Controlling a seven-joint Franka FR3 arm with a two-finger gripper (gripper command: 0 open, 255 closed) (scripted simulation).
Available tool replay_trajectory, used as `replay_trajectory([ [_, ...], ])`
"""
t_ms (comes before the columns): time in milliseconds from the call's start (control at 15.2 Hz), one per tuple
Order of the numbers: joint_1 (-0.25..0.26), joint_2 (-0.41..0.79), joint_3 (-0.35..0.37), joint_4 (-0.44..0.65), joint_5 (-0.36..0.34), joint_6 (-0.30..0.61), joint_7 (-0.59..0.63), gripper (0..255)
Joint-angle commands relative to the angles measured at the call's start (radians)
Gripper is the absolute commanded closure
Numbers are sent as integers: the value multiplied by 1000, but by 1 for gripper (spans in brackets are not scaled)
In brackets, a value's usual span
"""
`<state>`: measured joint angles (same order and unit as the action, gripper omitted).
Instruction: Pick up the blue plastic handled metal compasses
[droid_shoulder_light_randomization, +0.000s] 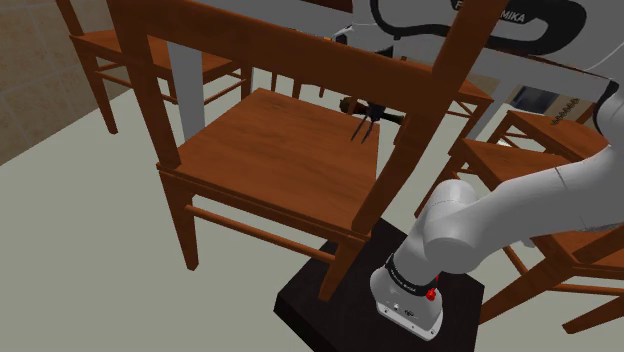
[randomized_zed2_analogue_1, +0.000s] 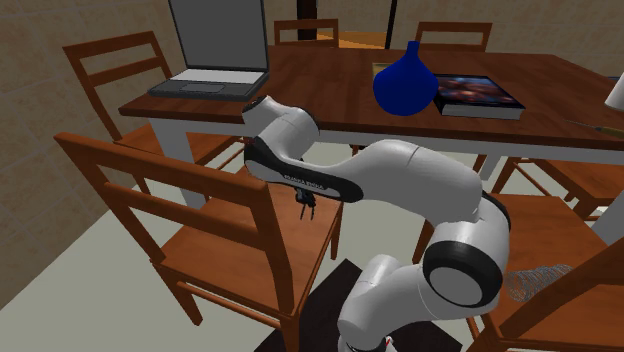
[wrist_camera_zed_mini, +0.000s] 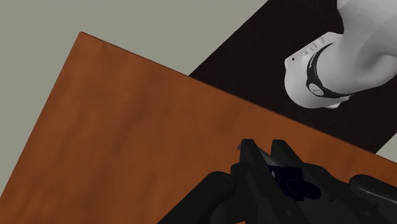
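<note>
End effector (wrist_camera_zed_mini: 267, 154) with compasses (droid_shoulder_light_randomization: 362, 130) above chair seat (droid_shoulder_light_randomization: 270, 150)

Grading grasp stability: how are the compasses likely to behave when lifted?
Likely stiff and light: the compasses show two thin legs. Clasped at the dark-blue handle by the tool, they may pivot; spread legs probably prevent rolling.
</note>
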<state>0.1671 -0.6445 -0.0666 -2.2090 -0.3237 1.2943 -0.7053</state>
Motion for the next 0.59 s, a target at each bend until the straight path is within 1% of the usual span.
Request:
replay_trajectory([
  [0, -1, 7, 0, 32, -2, -25, -10, 255],
  [396, -3, 33, 7, 133, -4, -96, -32, 255],
  [528, -3, 34, 8, 135, -4, -97, -32, 255],
])
